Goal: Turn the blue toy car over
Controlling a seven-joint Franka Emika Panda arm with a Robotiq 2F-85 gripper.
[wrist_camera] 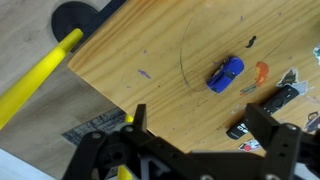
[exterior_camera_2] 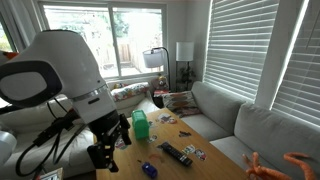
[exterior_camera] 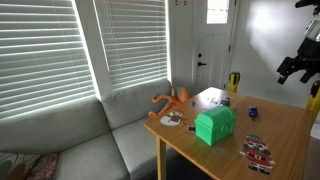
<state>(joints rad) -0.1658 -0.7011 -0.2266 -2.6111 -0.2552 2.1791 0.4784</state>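
The blue toy car lies on the wooden table, small, dark blue and oblong. It also shows in both exterior views. My gripper is open and empty, high above the table, with the car ahead of its fingertips and a little to one side. In both exterior views the gripper hangs well above the tabletop, apart from the car.
A green box stands mid-table. An orange long-limbed toy lies at the table's corner. Flat red, white and black toys and a black remote-like piece lie nearby. A yellow pole runs by the table edge. A grey sofa borders the table.
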